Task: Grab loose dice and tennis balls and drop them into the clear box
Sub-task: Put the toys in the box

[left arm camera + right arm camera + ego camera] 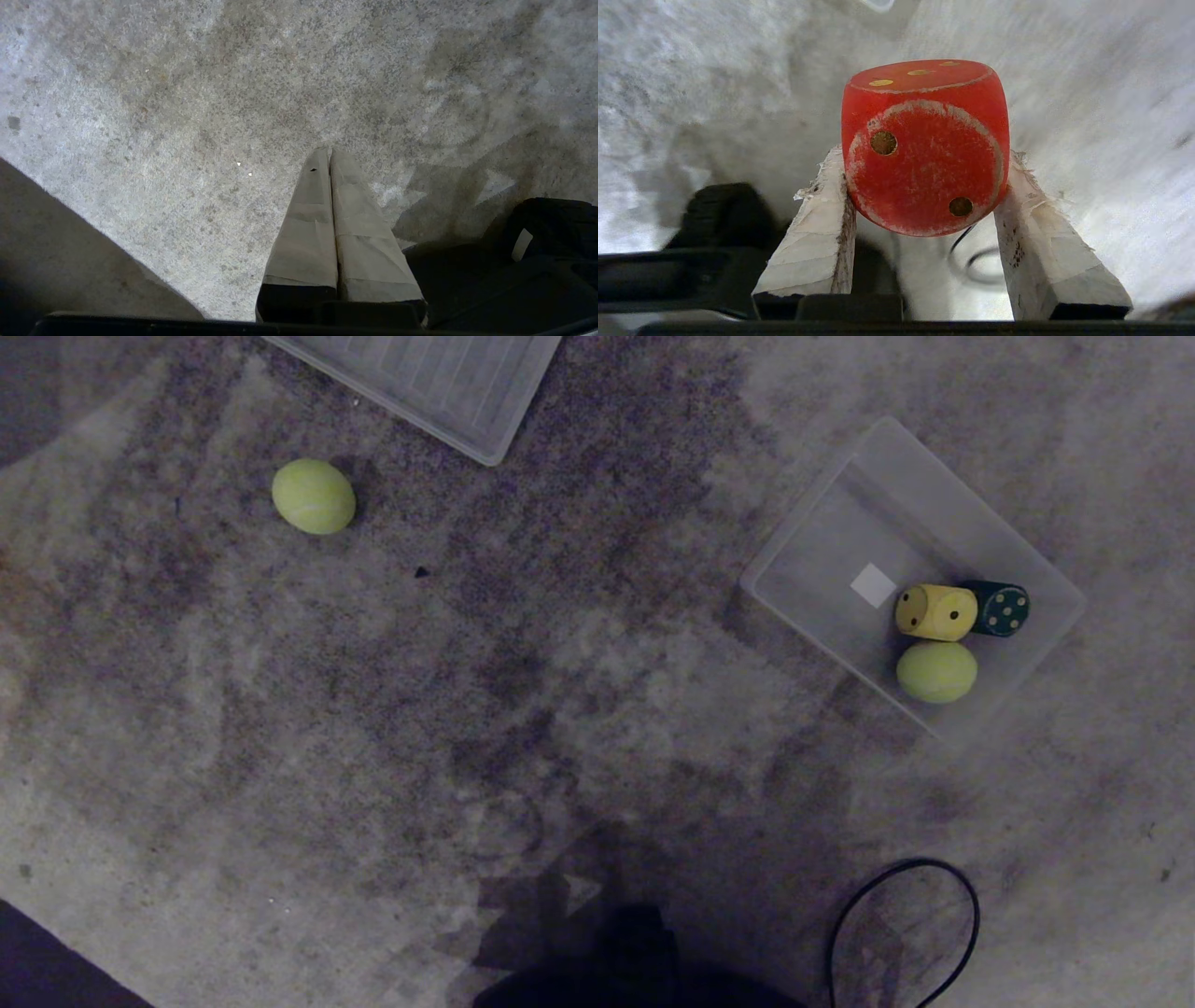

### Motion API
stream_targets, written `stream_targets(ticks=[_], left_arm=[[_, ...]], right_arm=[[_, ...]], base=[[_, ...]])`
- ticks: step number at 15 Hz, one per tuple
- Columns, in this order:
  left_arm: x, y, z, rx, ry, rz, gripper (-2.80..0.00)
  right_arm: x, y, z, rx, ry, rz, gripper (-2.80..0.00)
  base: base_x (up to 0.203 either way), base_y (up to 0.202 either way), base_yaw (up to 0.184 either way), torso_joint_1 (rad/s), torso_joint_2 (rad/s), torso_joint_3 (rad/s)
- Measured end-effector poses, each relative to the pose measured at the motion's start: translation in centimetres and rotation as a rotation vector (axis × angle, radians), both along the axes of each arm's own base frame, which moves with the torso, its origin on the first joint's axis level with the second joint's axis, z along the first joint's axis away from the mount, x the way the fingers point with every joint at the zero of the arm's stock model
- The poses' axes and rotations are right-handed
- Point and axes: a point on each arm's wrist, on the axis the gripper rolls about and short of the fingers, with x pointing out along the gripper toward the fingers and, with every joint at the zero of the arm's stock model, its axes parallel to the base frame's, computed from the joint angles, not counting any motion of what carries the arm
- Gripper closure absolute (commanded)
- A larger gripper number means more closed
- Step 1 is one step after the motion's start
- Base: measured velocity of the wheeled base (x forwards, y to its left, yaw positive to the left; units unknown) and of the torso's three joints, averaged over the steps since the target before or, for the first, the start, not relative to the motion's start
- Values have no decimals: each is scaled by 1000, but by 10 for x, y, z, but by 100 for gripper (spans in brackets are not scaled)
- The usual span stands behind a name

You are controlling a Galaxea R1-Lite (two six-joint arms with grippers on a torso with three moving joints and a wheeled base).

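Note:
My right gripper (924, 161) is shut on a red die (924, 144) with gold dots, held off the carpet between both taped fingers; neither shows in the head view. The clear box (822, 513) lies on the carpet at the right, holding a yellow die (936, 612), a dark green die (1001, 608) and a tennis ball (936, 671). A loose tennis ball (313, 496) rests on the carpet at the far left. My left gripper (329, 151) hangs parked over bare carpet, its taped fingers pressed together with nothing between them.
A ribbed translucent lid panel (439, 383) lies at the top edge. A black cable loop (901, 924) lies on the carpet near my base at the lower right. Dark floor shows beyond the carpet's lower left corner (47, 971).

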Motion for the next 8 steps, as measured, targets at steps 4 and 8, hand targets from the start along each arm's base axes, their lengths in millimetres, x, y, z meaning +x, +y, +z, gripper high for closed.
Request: stream_targets(ticks=[4,8], left_arm=[[0,0,0,0,0,0,0],[0,0,0,0,0,1,0]], right_arm=[[63,2,24,98,130,4,0],[140,12,32,182,144,6,0]], base=[[0,0,0,0,0,0],[0,0,0,0,0,0]])
